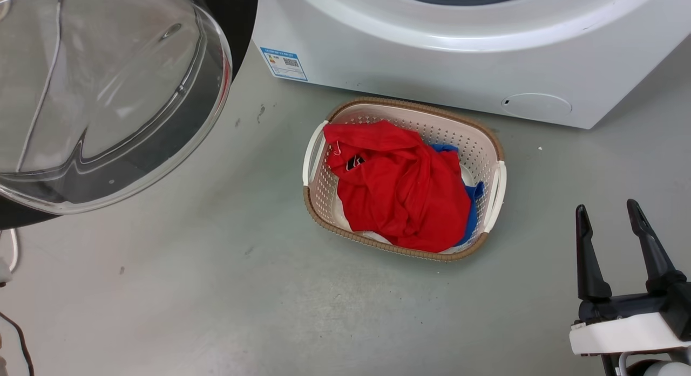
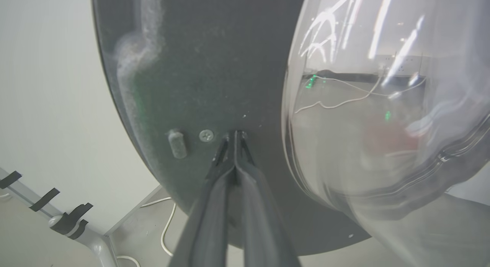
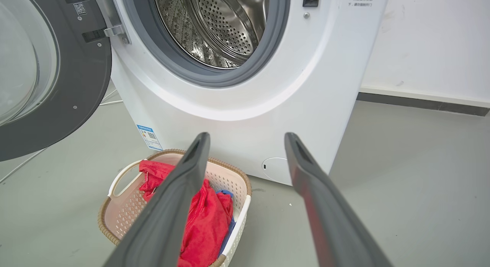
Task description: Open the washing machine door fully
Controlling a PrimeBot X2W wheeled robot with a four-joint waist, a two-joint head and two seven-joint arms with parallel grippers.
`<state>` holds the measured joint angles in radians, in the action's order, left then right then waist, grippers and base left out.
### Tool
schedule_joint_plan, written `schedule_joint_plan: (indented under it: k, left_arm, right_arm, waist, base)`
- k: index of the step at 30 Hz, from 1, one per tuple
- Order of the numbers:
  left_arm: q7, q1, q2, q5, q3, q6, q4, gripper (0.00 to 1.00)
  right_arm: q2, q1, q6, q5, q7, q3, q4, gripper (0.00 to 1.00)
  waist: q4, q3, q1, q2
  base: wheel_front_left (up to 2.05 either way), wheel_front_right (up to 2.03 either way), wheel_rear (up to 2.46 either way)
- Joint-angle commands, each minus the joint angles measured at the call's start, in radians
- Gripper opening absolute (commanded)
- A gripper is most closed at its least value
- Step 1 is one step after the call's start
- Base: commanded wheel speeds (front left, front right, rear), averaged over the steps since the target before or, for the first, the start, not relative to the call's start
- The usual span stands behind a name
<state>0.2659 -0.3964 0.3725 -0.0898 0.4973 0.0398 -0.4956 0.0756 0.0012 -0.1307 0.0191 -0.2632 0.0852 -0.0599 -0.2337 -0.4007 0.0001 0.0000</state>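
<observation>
– Grey floor [image 1: 216, 289] runs under everything, and the right wrist view has a white wall [image 3: 432, 41] behind it. What is the biggest thing there?
– The washing machine [image 3: 237, 121], a white box standing on that floor. Its steel drum [image 3: 226, 25] lies uncovered inside the grey gasket [image 3: 226, 79].
– And the washing machine door [image 3: 84, 87]?
– It is swung out from the machine's front on its metal hinge [image 3: 111, 25] and hangs to the robot's left of the opening. From the head, its clear glass bowl [image 1: 108, 95] bulges at the upper left, above the floor.
– What sits before the machine?
– A pale laundry basket [image 1: 494, 149] with a brown woven rim, on the floor near the machine's base but apart from it. A red garment [image 1: 405, 187] is heaped in it, over a blue cloth [image 1: 475, 203] that peeps out on the right.
– The claws?
– The left gripper [image 2: 234, 136] has its two fingers pressed together, tips against the dark inner face of the door, beside the bowl. I cannot tell whether anything is caught between them. The right gripper [image 1: 607, 206] hangs at the lower right over bare floor, fingers spread, touching nothing, well apart from the door.
– Small things?
– A blue label sticker [image 1: 284, 63] at the machine's lower left corner, a round cap [image 1: 536, 104] at its lower right, and a screw [image 2: 206, 135] in the door just beside the left fingertips.
</observation>
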Motion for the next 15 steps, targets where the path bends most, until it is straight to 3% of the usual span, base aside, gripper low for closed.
schedule_joint_plan:
  k: [1, 8, 15]
  left_arm:
    - [-0.003, -0.019, 0.004, 0.008, 0.008, 0.001, -0.002, 0.00]
    - [-0.002, 0.029, -0.029, 0.036, 0.019, 0.009, 0.043, 0.00]
    - [-0.002, 0.100, -0.055, 0.071, 0.008, 0.020, 0.181, 0.00]
  right_arm:
    - [-0.002, -0.007, 0.000, -0.002, -0.002, -0.002, 0.004, 1.00]
    - [-0.015, 0.011, 0.000, 0.010, -0.002, 0.001, 0.013, 1.00]
    - [-0.025, 0.028, 0.000, 0.025, -0.002, -0.004, 0.025, 1.00]
  waist:
    - [0.002, 0.007, -0.0001, 0.0000]
    - [0.003, 0.069, -0.0001, 0.0000]
    - [0.009, 0.149, -0.0001, 0.0000]
  base:
    - [0.00, 0.00, 0.00]
    - [0.00, 0.00, 0.00]
    - [0.00, 0.00, 0.00]
